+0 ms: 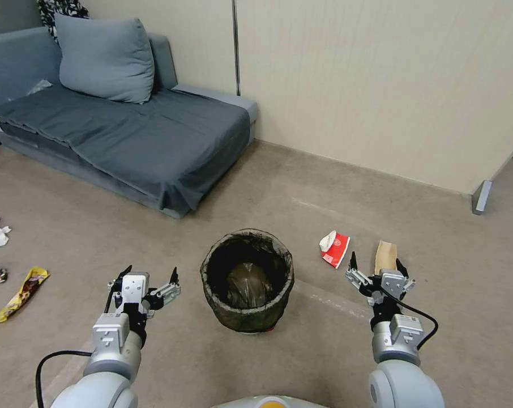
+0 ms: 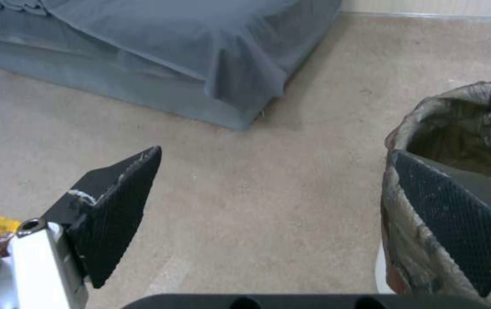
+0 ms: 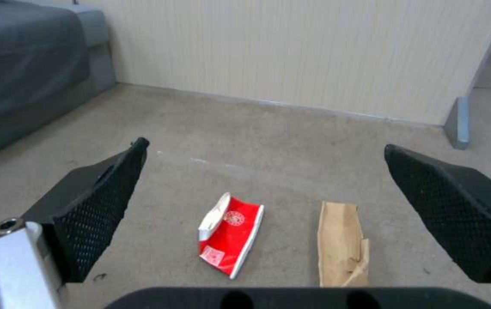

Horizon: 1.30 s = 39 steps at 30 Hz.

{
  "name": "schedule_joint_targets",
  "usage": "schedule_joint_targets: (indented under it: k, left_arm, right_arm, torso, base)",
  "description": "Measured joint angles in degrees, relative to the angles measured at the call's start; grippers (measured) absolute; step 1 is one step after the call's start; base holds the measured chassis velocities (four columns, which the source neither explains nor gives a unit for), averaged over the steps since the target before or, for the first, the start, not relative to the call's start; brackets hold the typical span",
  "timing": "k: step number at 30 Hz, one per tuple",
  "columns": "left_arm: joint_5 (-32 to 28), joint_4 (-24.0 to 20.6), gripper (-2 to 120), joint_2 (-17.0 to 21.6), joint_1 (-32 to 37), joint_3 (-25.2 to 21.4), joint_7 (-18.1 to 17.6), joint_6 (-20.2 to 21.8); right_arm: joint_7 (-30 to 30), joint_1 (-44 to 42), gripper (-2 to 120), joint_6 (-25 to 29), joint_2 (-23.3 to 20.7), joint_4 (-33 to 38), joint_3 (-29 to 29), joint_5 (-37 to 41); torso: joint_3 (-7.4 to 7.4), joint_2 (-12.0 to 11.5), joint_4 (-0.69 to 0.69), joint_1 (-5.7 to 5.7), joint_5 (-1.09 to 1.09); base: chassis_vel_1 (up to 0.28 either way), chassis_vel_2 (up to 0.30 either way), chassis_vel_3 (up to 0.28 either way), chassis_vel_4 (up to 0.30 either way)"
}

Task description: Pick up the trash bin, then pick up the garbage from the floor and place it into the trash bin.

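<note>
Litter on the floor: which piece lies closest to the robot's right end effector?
The tan paper bag, right by the right end effector. The red-and-white carton lies nearer the trash bin.

Your left pincer [image 1: 150, 276] sits low, arm extended forward, fingers spread wide apart. Your right pincer [image 1: 377, 267] mirrors it on the other side, fingers equally splayed, nothing held in either.

Grey sofa [image 1: 126, 136] with a big cushion [image 1: 106, 59] sits against plain beige panel walls [image 1: 381, 85] — tan carpet [image 1: 324, 187] everywhere.
</note>
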Motion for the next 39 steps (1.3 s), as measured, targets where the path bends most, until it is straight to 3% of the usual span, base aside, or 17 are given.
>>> schedule_joint_targets:
  k: [18, 21, 22, 27, 28, 31, 39]
  left_arm:
    - [0.0, 0.0, 100, 0.0, 0.0, 0.0, 0.0, 0.0]
    - [-0.1, 0.0, 100, 0.1, -0.1, 0.1, 0.0, 0.1]
    - [-0.3, 0.0, 100, 0.4, -0.5, 0.3, -0.2, 0.3]
    - [-8.3, 1.0, 100, 8.2, -9.4, 5.2, -4.0, 5.6]
    - [-12.4, 1.5, 100, 12.0, -13.9, 7.6, -5.9, 8.2]
    - [-14.7, 1.8, 100, 14.2, -16.5, 9.0, -7.1, 9.8]
    - [-17.4, 2.4, 100, 15.6, -18.9, 9.9, -7.3, 11.1]
  right_arm:
    - [0.0, 0.0, 100, 0.0, 0.0, 0.0, 0.0, 0.0]
    - [0.1, -0.1, 100, 0.6, 0.0, -0.1, 0.1, -0.3]
    - [1.0, -1.2, 100, 3.3, 0.0, -1.9, 1.0, -2.0]
    - [0.6, -0.9, 100, 5.4, 0.0, -3.2, 0.8, -3.1]
    - [0.7, -0.9, 100, 5.3, 0.0, -3.4, 0.5, -3.1]
    - [0.9, -0.4, 100, 5.0, 0.0, -3.8, 0.1, -3.1]
    - [1.3, -0.3, 100, 4.2, 0.0, -3.9, 0.2, -2.7]
  torso:
    - [0.00, 0.0, 0.00, 0.00, 0.00]
    - [0.00, 0.0, 0.03, 0.00, 0.00]
    - [0.00, 0.0, -0.01, 0.00, -0.02]
    - [0.00, 0.0, 0.00, 0.00, 0.00]
    - [0.01, 0.0, -0.03, 0.00, -0.01]
    - [0.00, 0.0, -0.02, 0.00, 0.01]
    - [0.00, 0.0, 0.02, 0.00, 0.00]
  base:
    - [0.000, 0.000, 0.000, 0.000]
    - [0.000, 0.000, 0.000, 0.000]
    - [0.000, 0.000, 0.000, 0.000]
    - [0.000, 0.000, 0.000, 0.000]
    - [0.000, 0.000, 0.000, 0.000]
    - [0.000, 0.000, 0.000, 0.000]
    - [0.000, 0.000, 0.000, 0.000]
